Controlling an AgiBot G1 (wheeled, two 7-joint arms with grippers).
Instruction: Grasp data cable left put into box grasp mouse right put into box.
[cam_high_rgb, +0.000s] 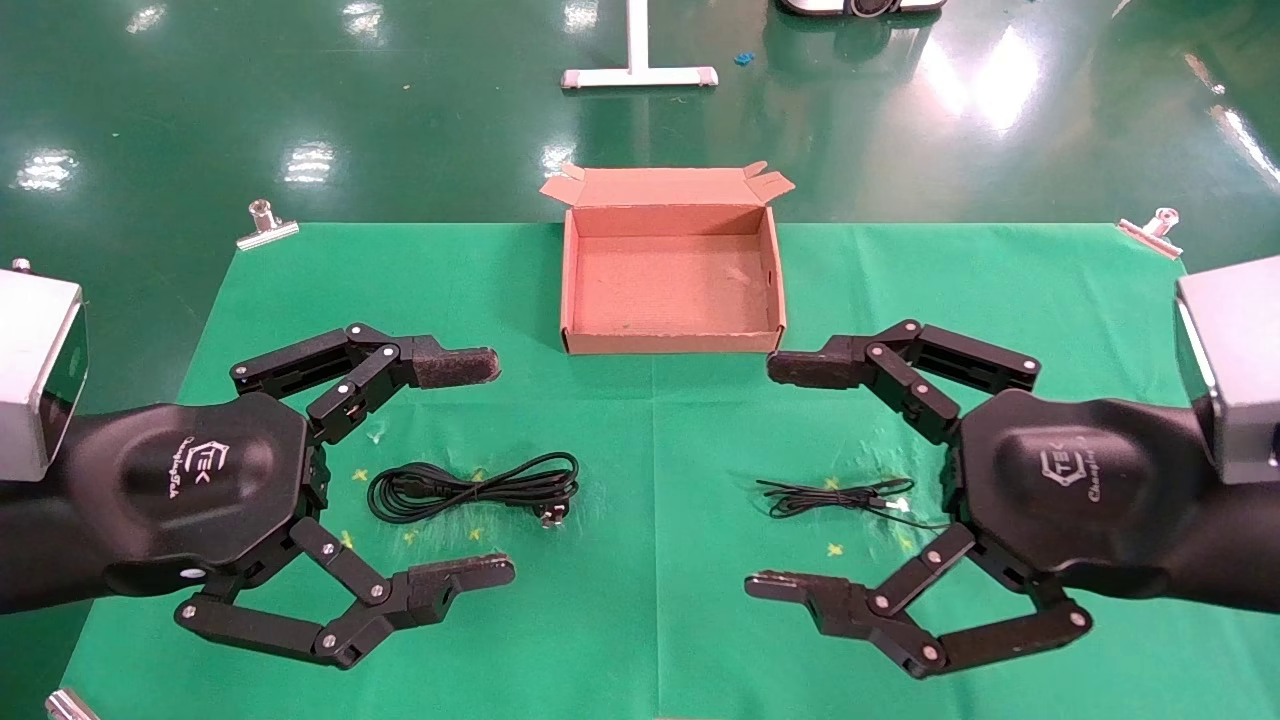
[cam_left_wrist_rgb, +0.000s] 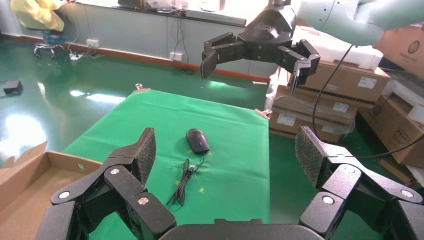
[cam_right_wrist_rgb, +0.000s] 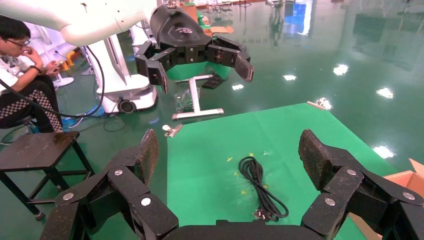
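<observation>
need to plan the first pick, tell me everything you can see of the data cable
The data cable is a black, rubbery-looking cord bundled into a long flat loop, with a small metal-tipped plug at one end. It lies on the green cloth on the robot's left side, nearer the robot than the box, below the open left gripper. Nothing holds it.

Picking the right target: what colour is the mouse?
Black oval mouse with a small blue mark; left wrist view shows it best.

The data cable (cam_high_rgb: 478, 489) is black and thick, wound in a long loop, lying flat on the left side. The mouse (cam_left_wrist_rgb: 198, 140) is small, black and oval, sitting right side up on the right side, its thin cord bunched beside it. The box (cam_high_rgb: 671, 331) is brown, open and empty, at the back between them.
</observation>
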